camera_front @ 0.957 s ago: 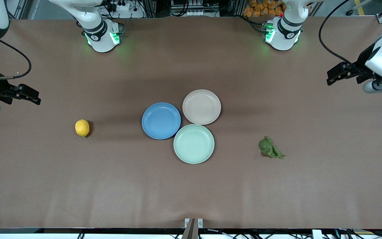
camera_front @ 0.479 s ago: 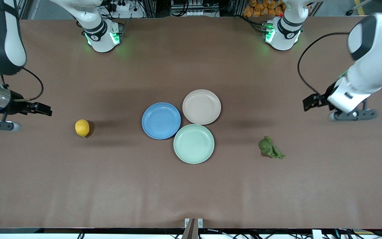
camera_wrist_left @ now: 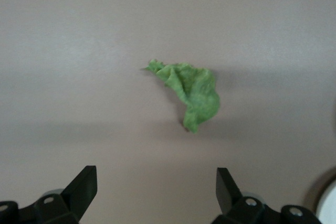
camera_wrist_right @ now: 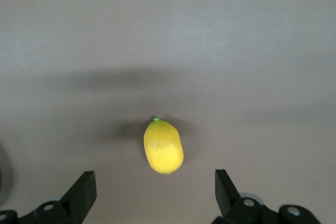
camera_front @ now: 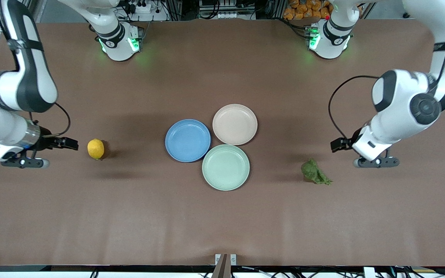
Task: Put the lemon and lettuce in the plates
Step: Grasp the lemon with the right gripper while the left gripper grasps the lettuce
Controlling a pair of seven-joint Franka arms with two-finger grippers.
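The yellow lemon (camera_front: 95, 148) lies on the table toward the right arm's end; the right wrist view shows it too (camera_wrist_right: 164, 146). The dark green lettuce (camera_front: 314, 172) lies toward the left arm's end and shows in the left wrist view (camera_wrist_left: 189, 90). The blue plate (camera_front: 187, 140) and the beige-pink plate (camera_front: 235, 124) sit mid-table, both empty. My right gripper (camera_front: 71, 144) is open and empty high above the lemon, apart from it (camera_wrist_right: 155, 192). My left gripper (camera_front: 337, 145) is open and empty high above the lettuce, apart from it (camera_wrist_left: 156, 190).
A pale mint-green plate (camera_front: 226, 167) sits touching the two other plates, nearer to the front camera, and is empty. The arms' bases (camera_front: 119, 42) (camera_front: 327, 38) stand along the table's back edge. Brown table surface (camera_front: 222, 224) stretches all round.
Both arms have swung in from the table's ends and lowered, the right gripper toward the lemon and the left gripper toward the lettuce. Lemon, lettuce and plates have not moved.
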